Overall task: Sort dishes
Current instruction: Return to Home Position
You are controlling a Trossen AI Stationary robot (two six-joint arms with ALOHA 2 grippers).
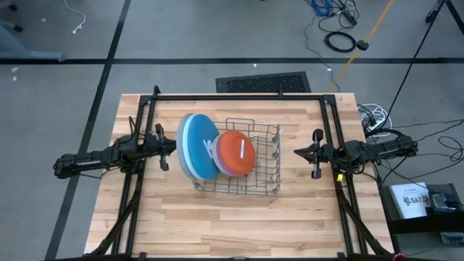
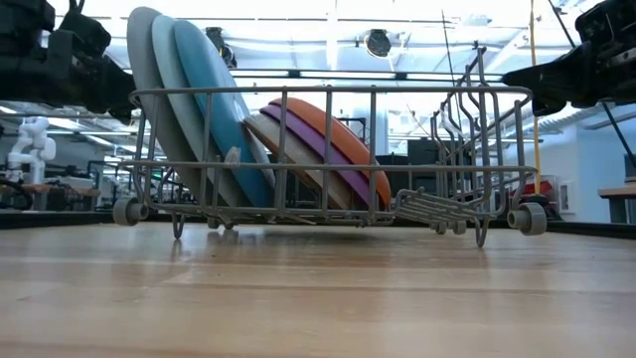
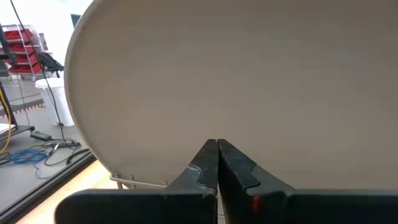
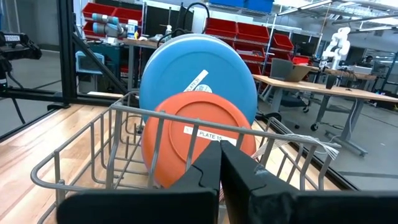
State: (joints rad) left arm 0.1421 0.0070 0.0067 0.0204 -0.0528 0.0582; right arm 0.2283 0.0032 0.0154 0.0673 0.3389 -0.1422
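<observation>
- Dish rack (image 1: 243, 161): grey wire. Stands on the wooden worktop (image 1: 217, 217) near its middle, between the two arms.
- Grey plate (image 2: 138, 60): large, on edge in the rack. Outermost of the row, at the end nearest the left arm, tilted with its top out towards that arm. Its pale back fills the left wrist view.
- Light blue plate (image 2: 162, 70): large, on edge, just beside the grey plate, same tilt.
- Darker blue plate (image 2: 214, 99): large, third in the row. Faces the right arm and carries a white label.
- Beige-grey plate (image 2: 268, 139): small, on edge, just beside the darker blue plate.
- Purple plate (image 2: 318, 149): small, next in the row, between the beige-grey and the last plate.
- Orange-red plate (image 2: 343, 134): small, last in the row, towards the rack's middle. A white label shows on its face.
- Left hand (image 1: 168, 150): fingers clenched together, grasping nothing. Held above the worktop, just beside the plate end of the rack.
- Right hand (image 1: 301, 152): fingers clenched together, empty. Held above the worktop near the rack's other end, apart from it.
</observation>
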